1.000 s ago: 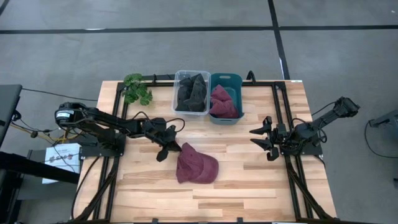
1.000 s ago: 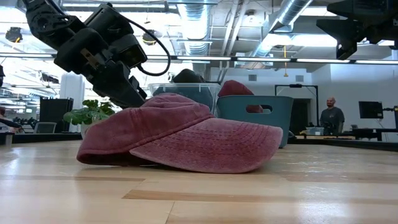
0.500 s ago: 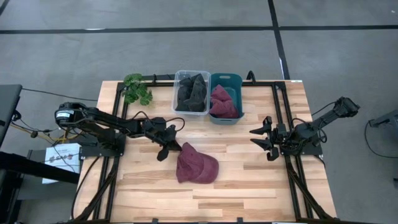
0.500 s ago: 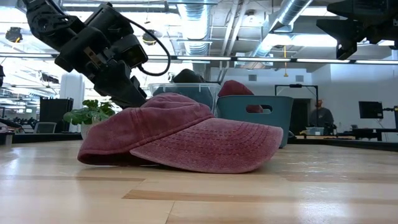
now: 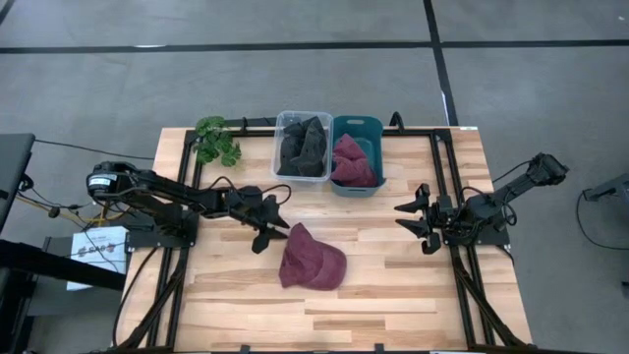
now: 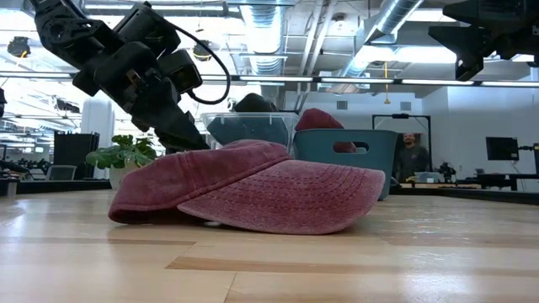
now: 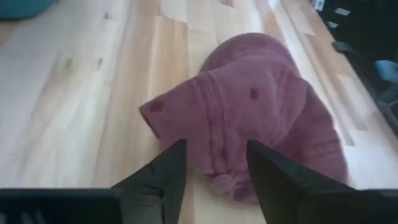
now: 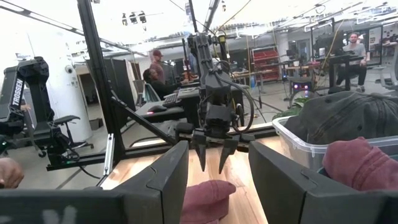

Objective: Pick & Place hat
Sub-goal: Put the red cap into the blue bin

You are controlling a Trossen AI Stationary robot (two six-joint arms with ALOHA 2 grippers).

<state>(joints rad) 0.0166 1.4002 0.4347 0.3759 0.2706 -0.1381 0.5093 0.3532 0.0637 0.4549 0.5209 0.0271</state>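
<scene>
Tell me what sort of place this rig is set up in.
Probably an open-plan robotics lab or workshop: exposed ceiling ducts overhead, people at desks with monitors behind the wooden table, and another robot stand marked Trossen nearby.

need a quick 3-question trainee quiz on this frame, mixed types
1. True or false: the maroon hat lies flat on the table.
2. Which bin holds the other maroon hats? A) clear bin B) teal bin C) neither
3. Fill in: the left claw is ___ beside the hat, gripping nothing.

Key
1. True.
2. B; the clear bin holds dark hats.
3. Open; its fingers straddle the hat's edge in the wrist view. The right claw waits open at the table's right side.
</scene>
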